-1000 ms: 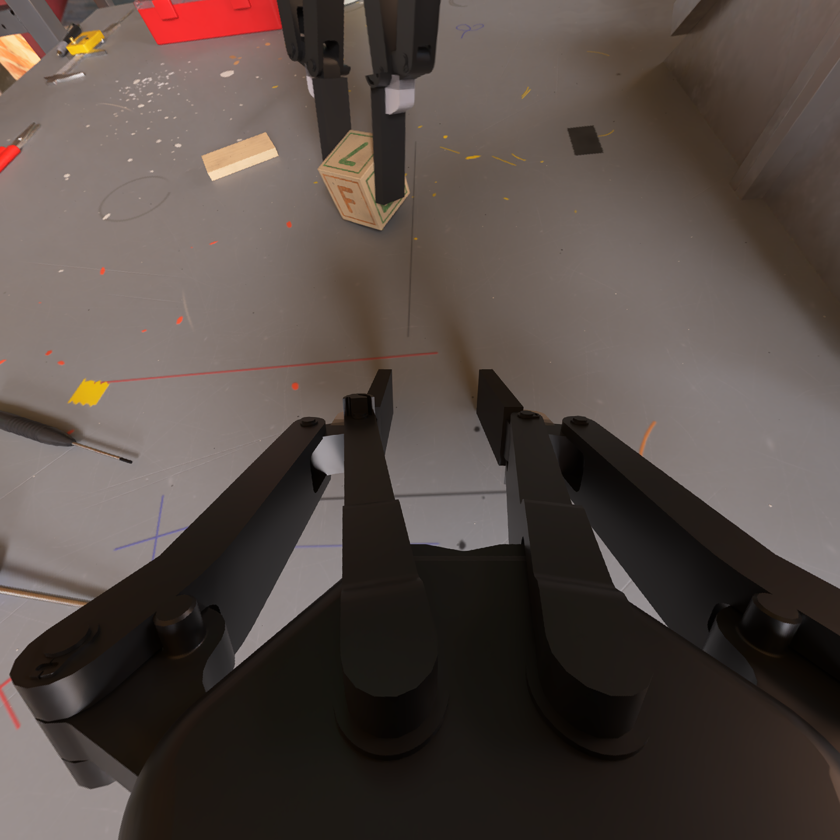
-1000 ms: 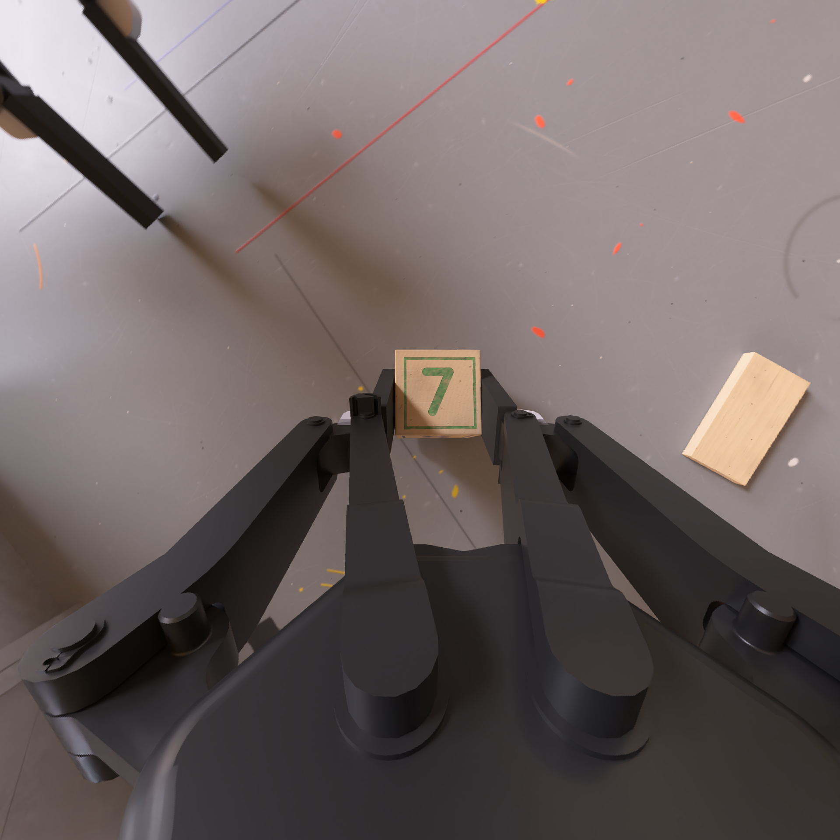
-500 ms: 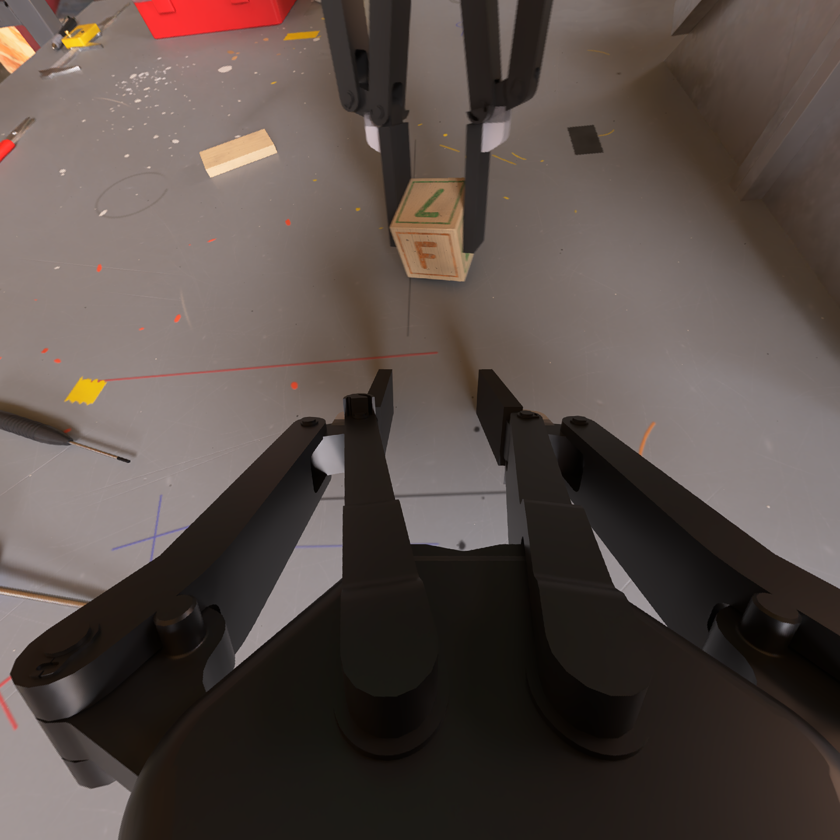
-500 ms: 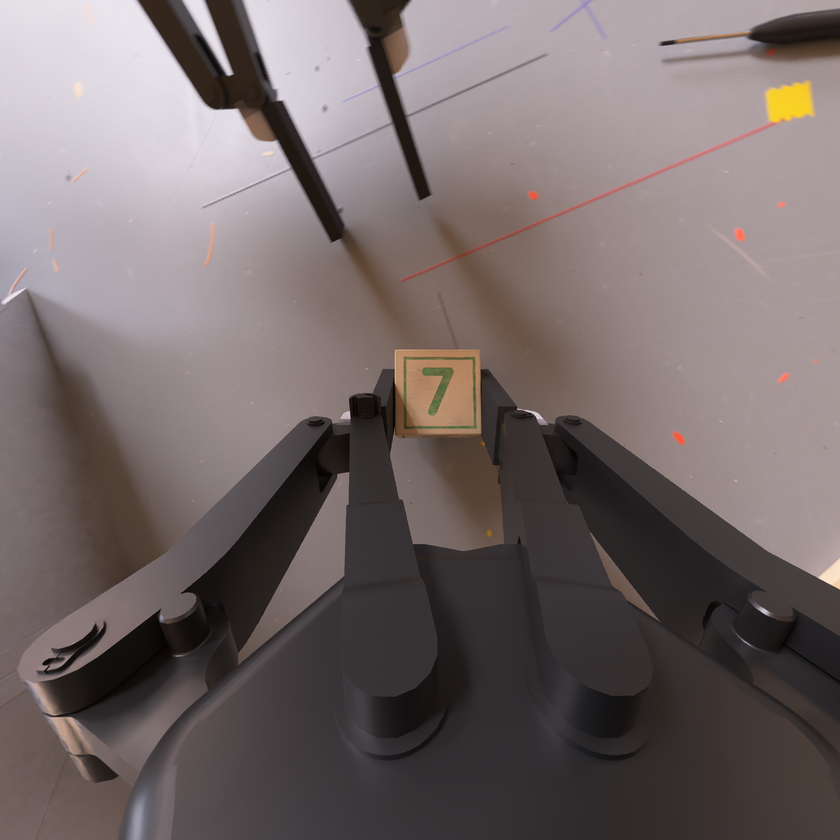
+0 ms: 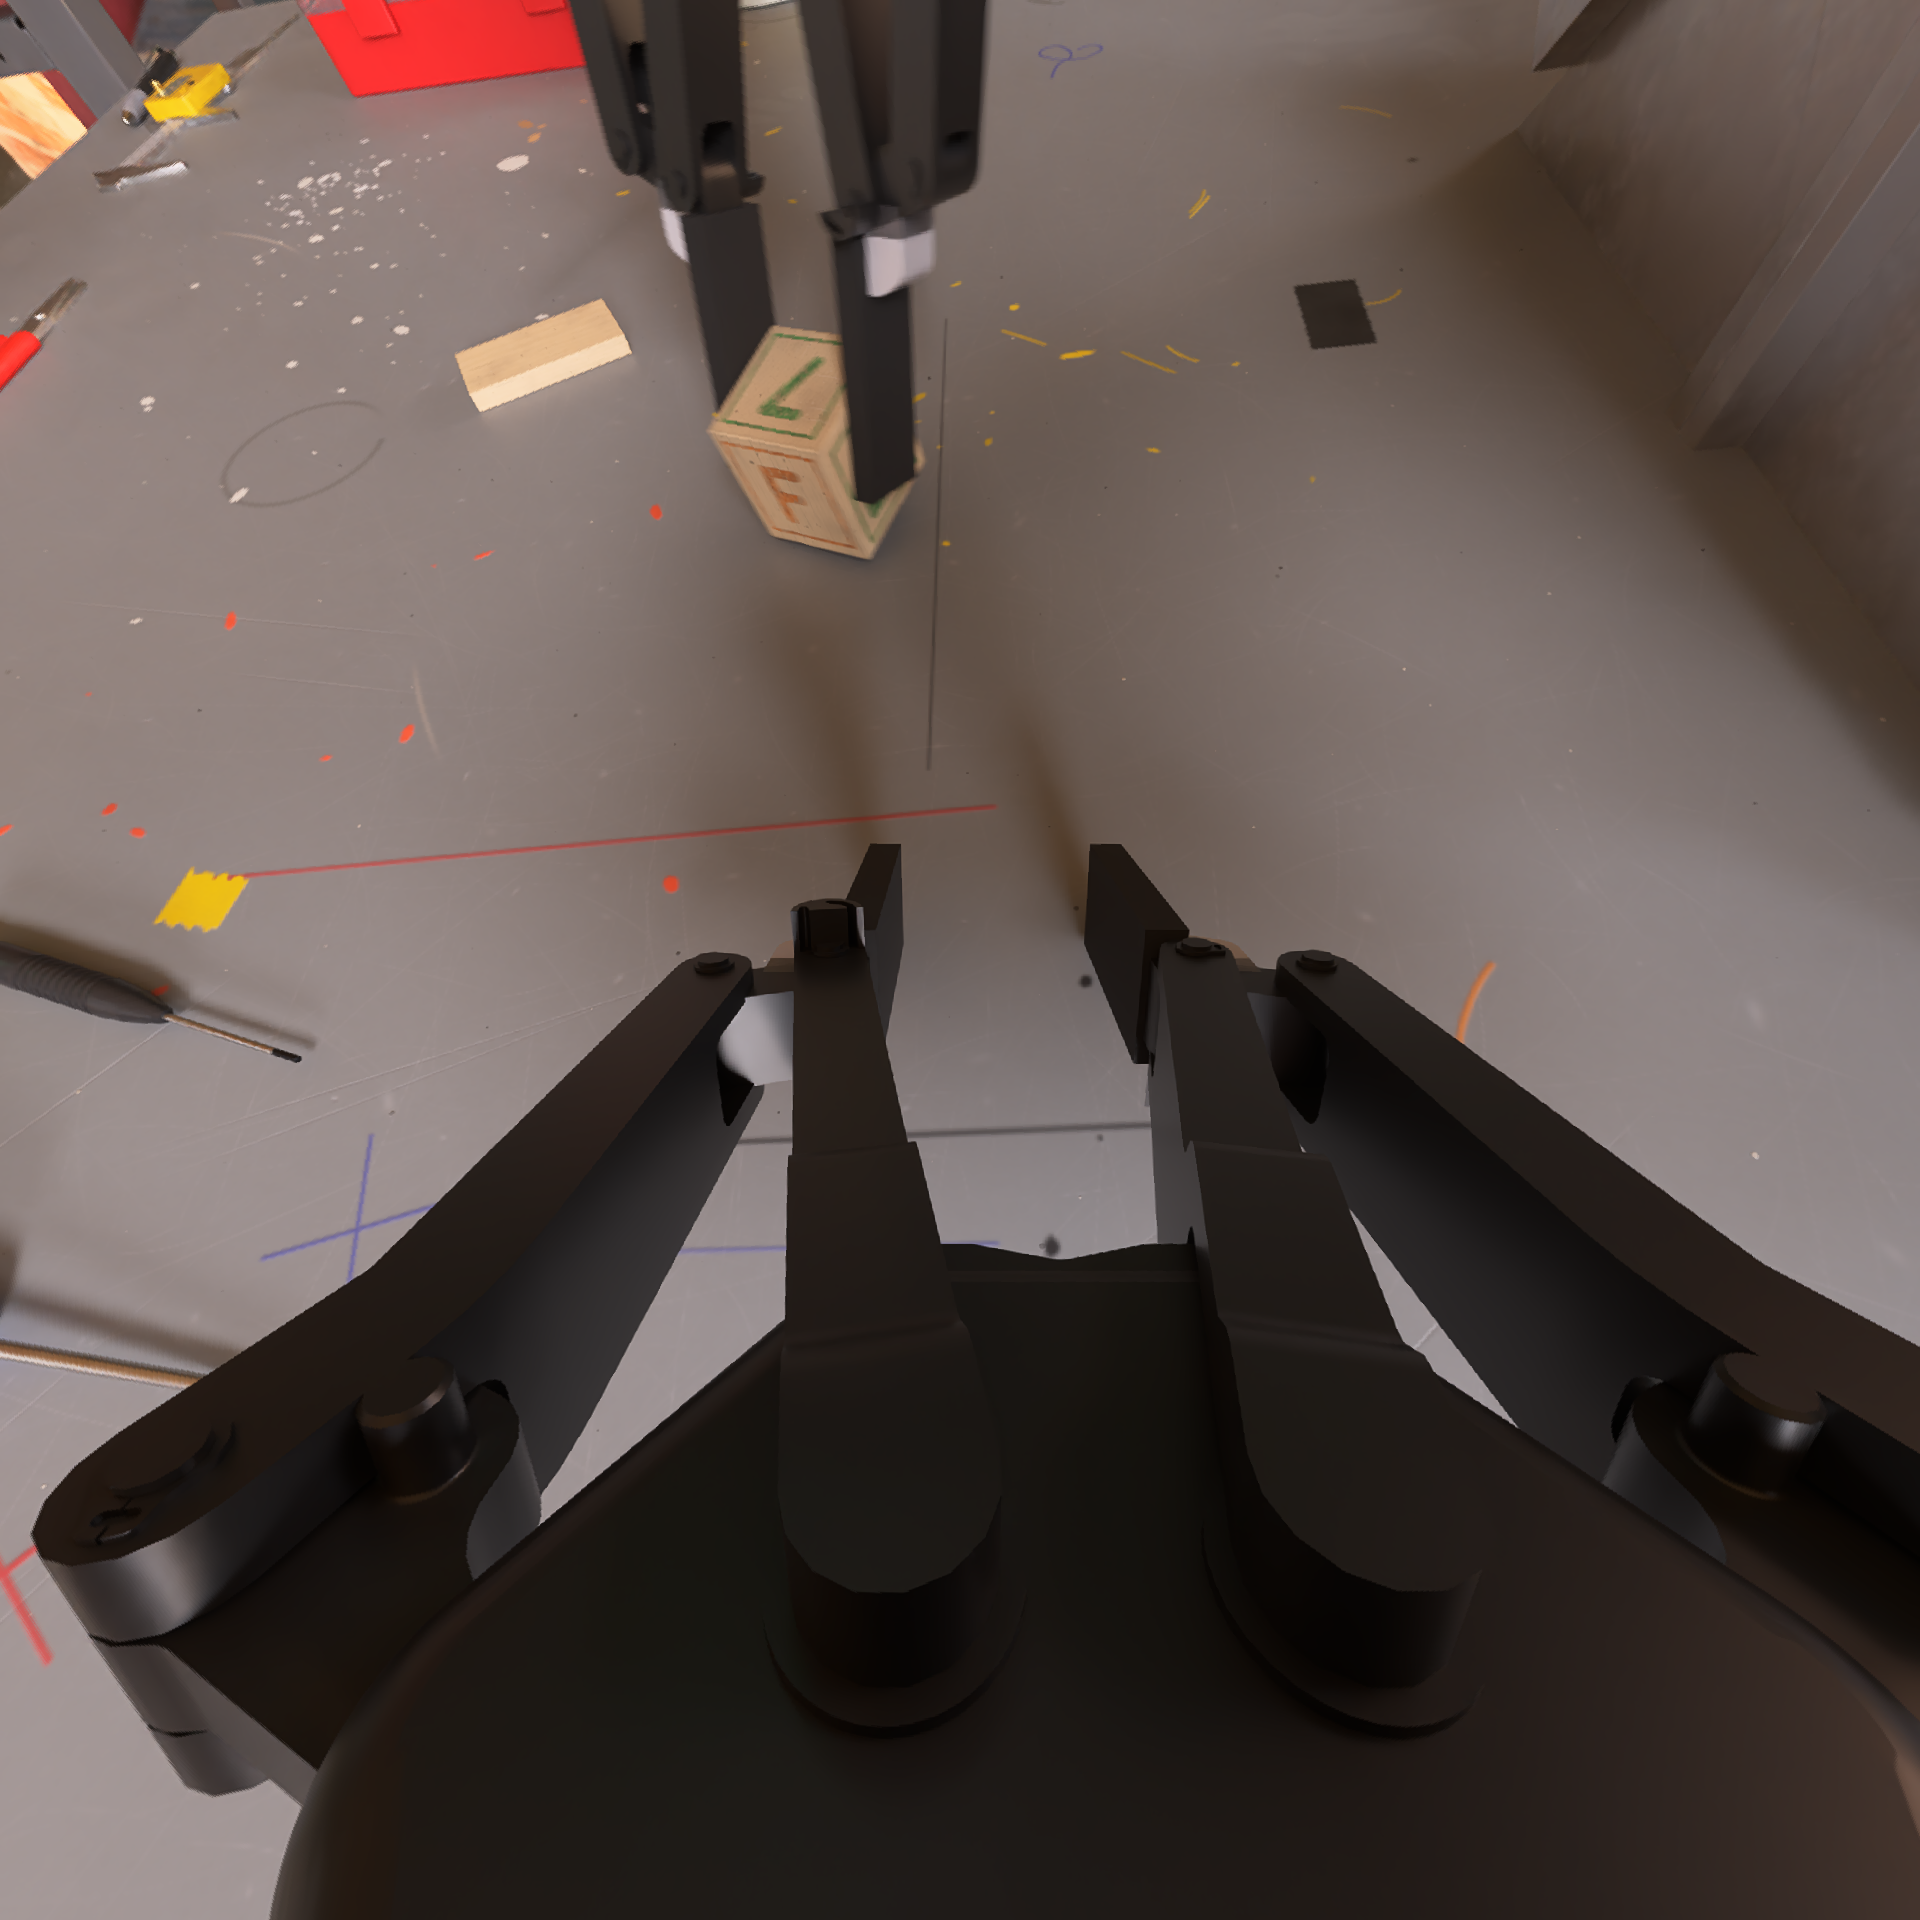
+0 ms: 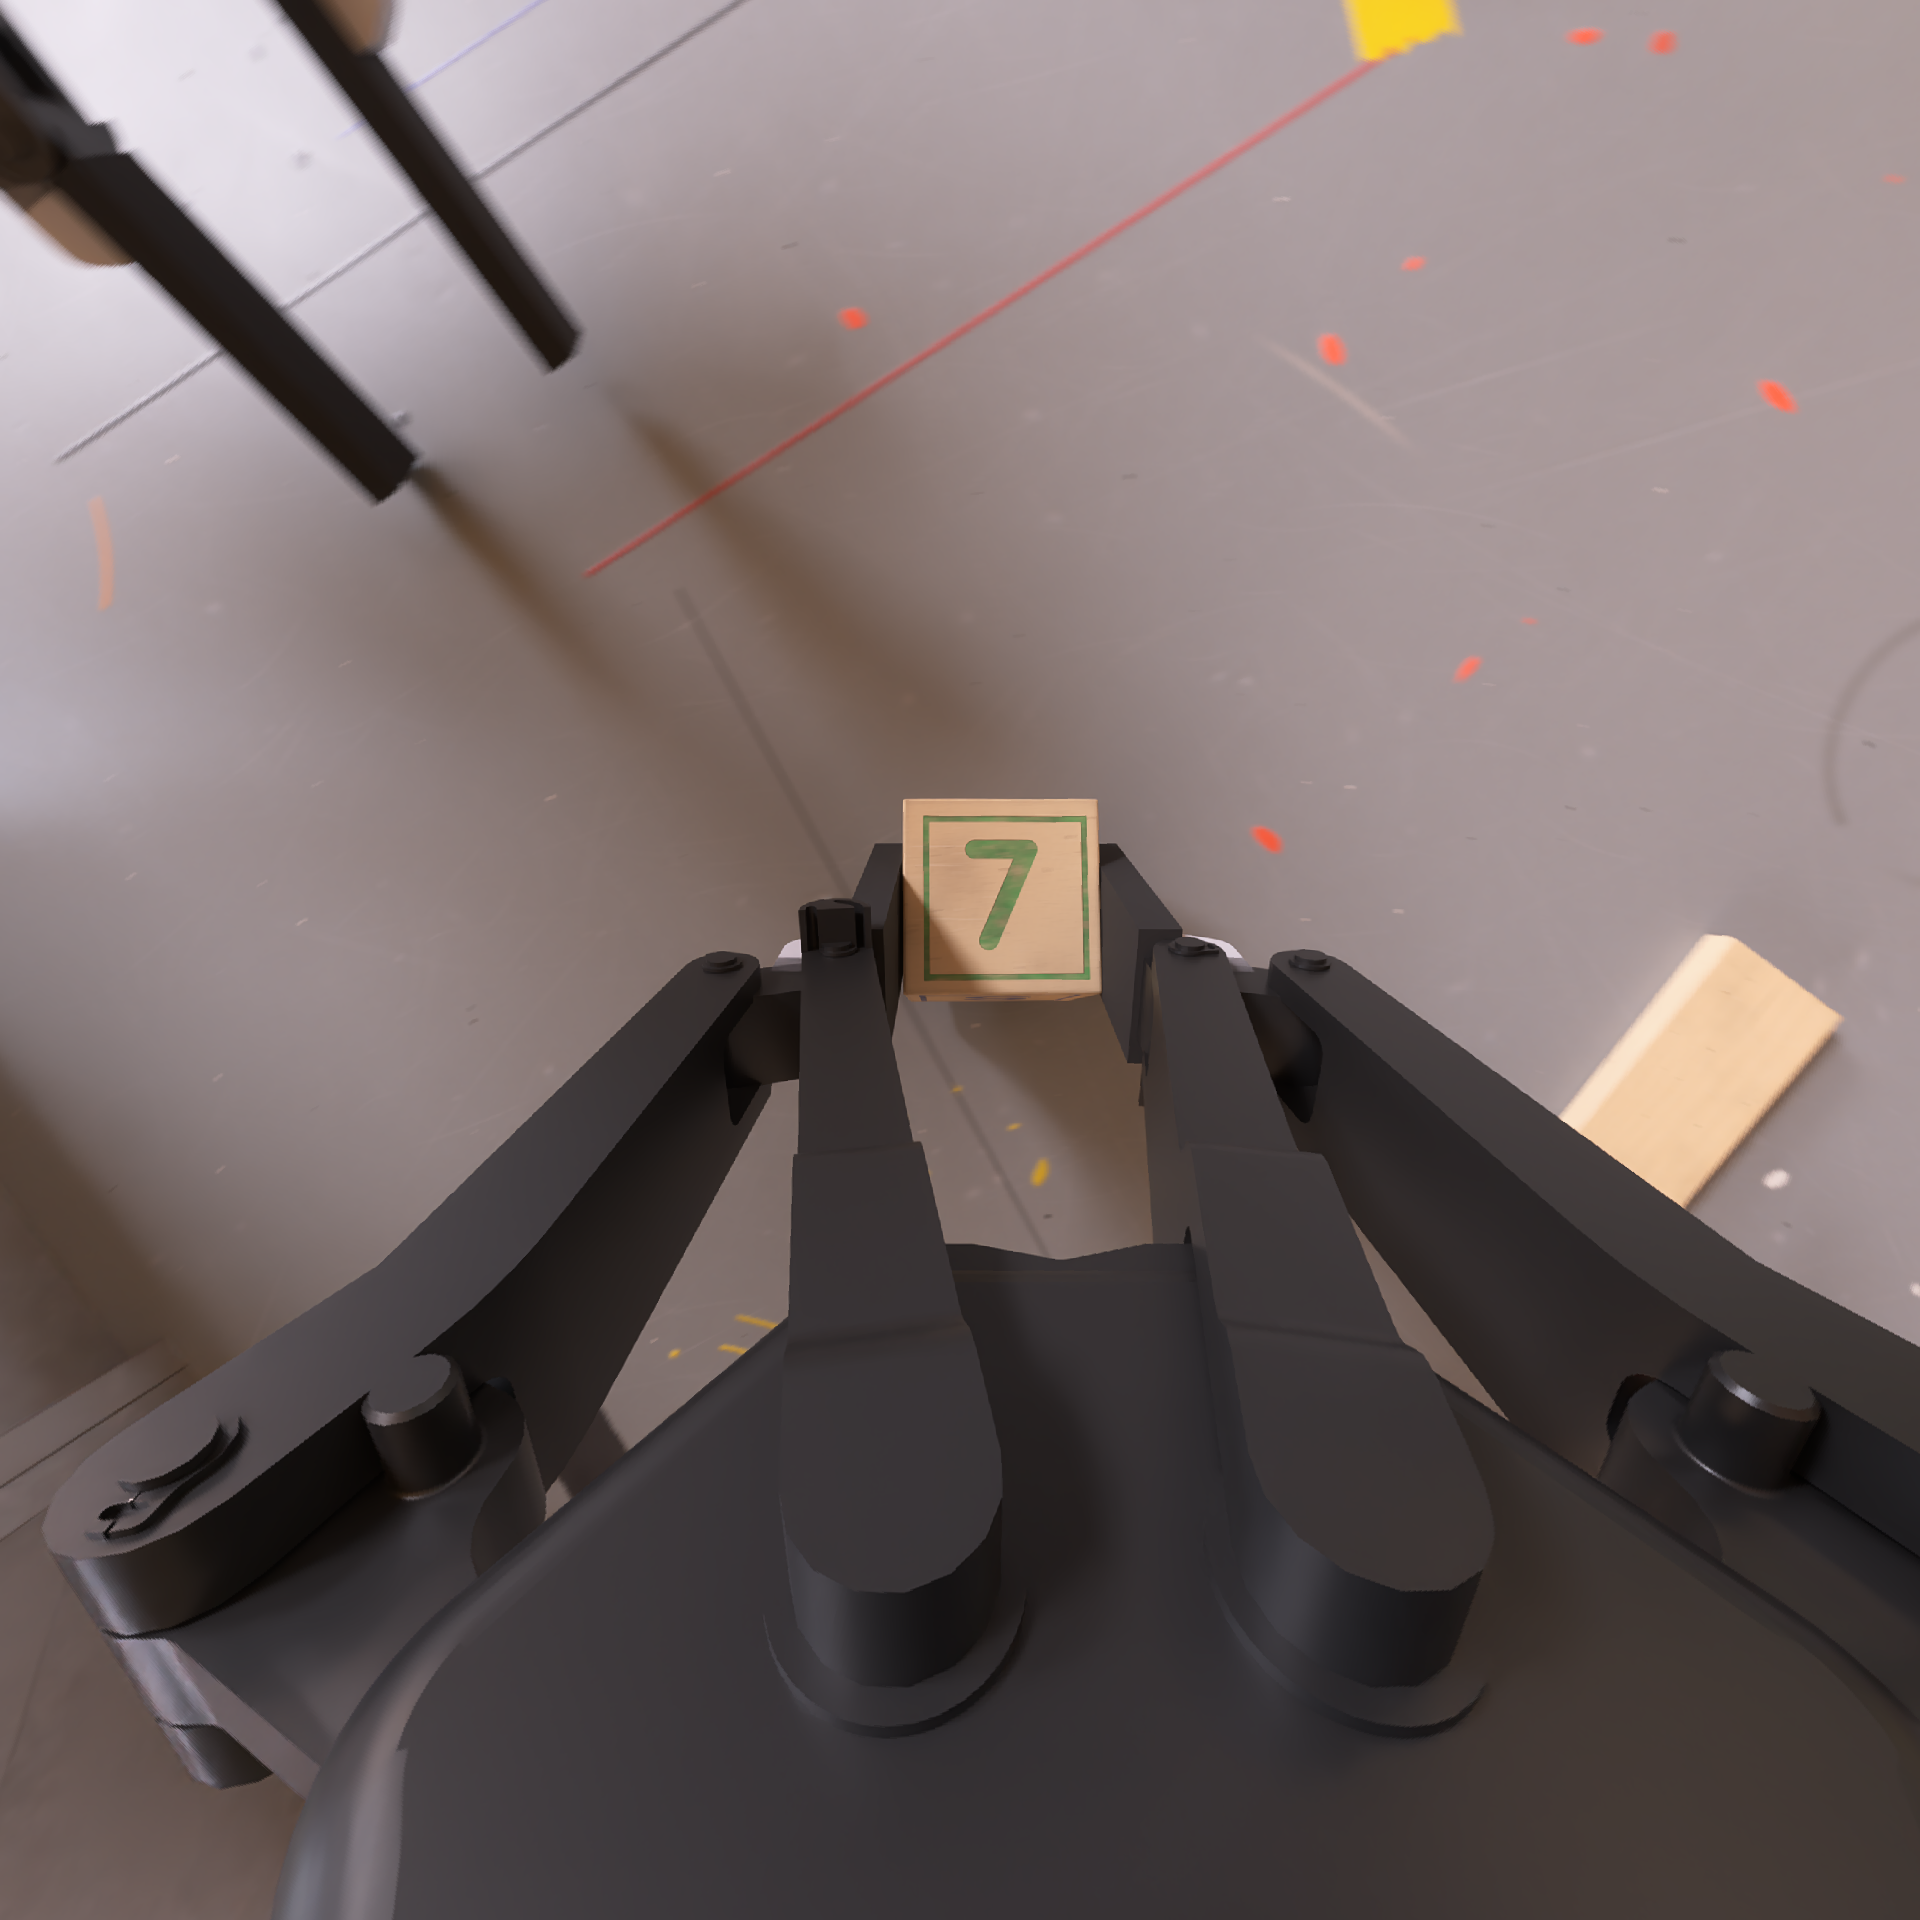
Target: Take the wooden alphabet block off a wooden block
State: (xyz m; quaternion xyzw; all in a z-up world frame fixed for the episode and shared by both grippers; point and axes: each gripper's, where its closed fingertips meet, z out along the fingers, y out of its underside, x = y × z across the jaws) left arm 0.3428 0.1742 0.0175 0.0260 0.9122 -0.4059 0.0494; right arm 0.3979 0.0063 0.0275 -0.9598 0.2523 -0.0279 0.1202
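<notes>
The right gripper is clenched on the alphabet block at frame centre, clear of the plain wooden block lying at right, so only setting it down seems left, while the left gripper hangs released and empty.

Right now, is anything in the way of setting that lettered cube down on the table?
Nothing visible is. The right end effector holds the alphabet block over bare table; the plain wooden block lies off to one side.

Right hand clamped, left hand agape.
</notes>
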